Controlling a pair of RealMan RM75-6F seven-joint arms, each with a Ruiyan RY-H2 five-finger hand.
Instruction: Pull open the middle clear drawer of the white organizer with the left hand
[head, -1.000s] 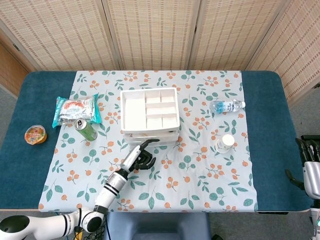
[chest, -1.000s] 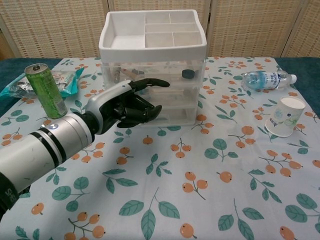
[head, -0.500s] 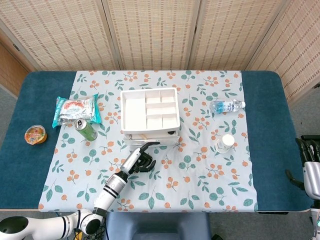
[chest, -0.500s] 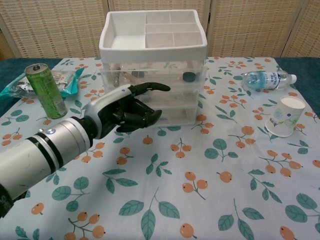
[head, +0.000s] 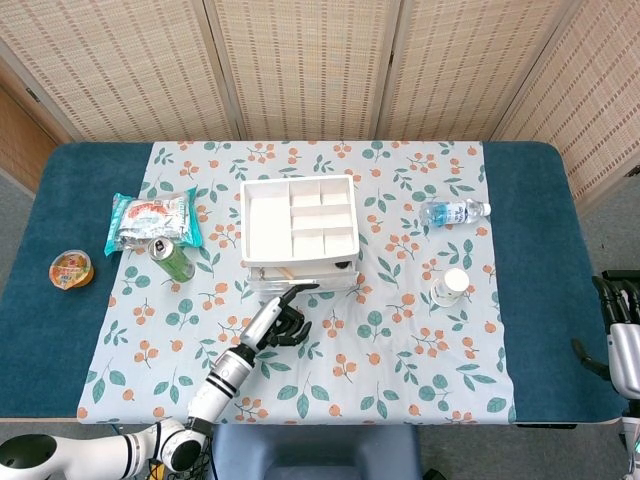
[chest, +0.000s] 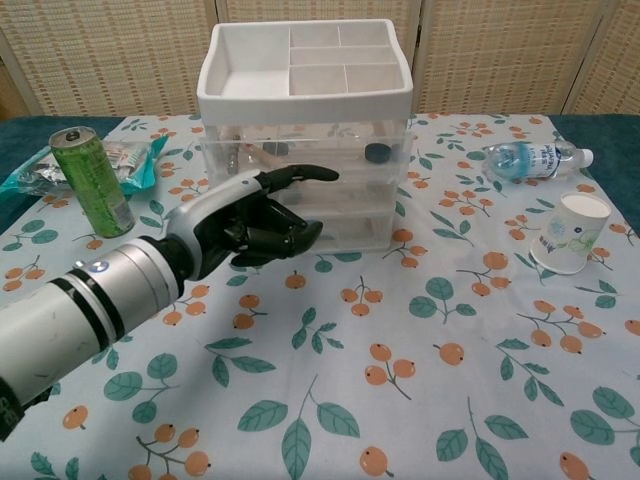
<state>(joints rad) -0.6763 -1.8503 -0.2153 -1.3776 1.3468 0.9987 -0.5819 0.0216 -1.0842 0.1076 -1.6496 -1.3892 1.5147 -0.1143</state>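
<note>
**Middle drawer: hooking the front edge**

Middle clear plastic drawer (chest: 330, 190) sits in the white plastic organizer (head: 298, 222) at the centre of the floral tablecloth (head: 400, 340), and is pulled partly out of the frame. My left hand (chest: 255, 215) is at its front, one finger stretched along the drawer face, the rest curled in beneath; I cannot tell whether it actually grips the lip. I'd want the fingertips seated under the edge, then pull straight toward me, level and slow, so the light organizer doesn't slide or tip. My right hand (head: 615, 305) hangs off the table's far right edge; its state I cannot tell.
</note>
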